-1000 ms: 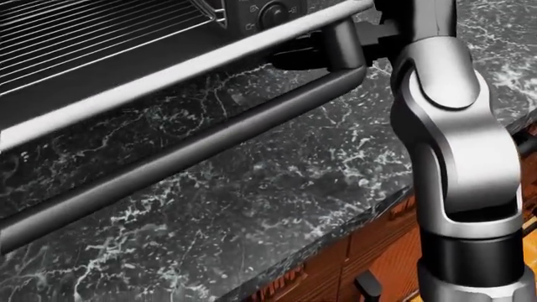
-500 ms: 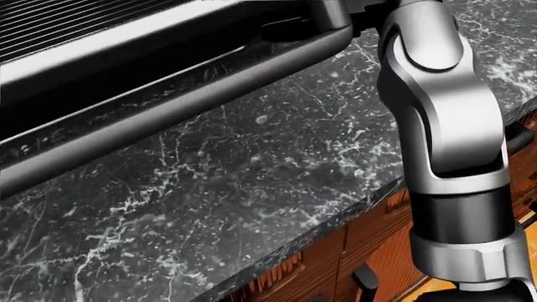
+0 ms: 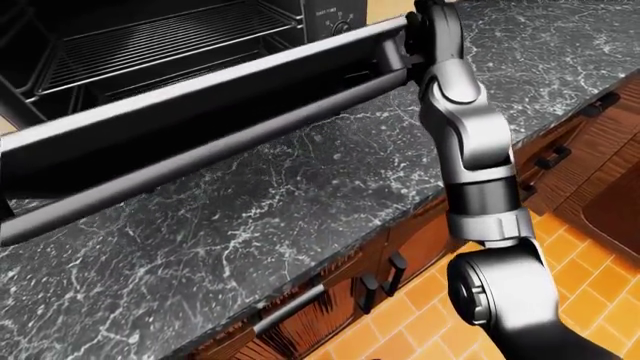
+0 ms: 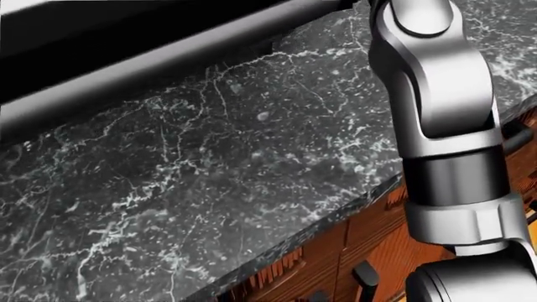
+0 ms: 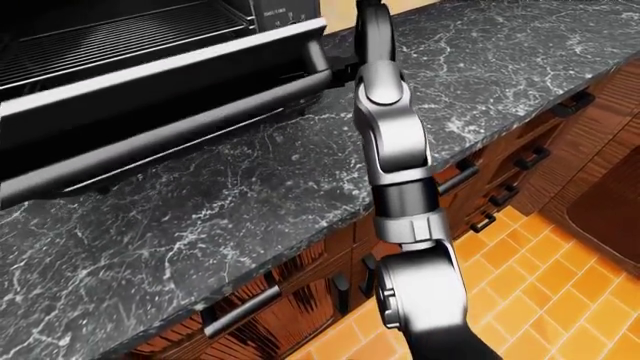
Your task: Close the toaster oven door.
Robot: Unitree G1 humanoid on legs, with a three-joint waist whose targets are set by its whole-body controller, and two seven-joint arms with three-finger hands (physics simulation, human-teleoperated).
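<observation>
With the door [image 3: 190, 97] half-raised over the tabletop [image 3: 300, 202], the right robot hand [image 3: 418, 37], grip unclear, could slip off the handle [image 3: 200, 154] and drop it.

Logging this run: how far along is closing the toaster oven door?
Done: the right arm has reached the door's handle end. In hand: the toaster oven door is partly raised, with the rack exposed. Left: swinging it fully shut. The hand's grip is hidden.

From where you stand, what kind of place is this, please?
Most likely a home kitchen. A toaster oven with its door open stands on a dark marble counter; wooden cabinets with handles sit below, over an orange tiled floor.
</observation>
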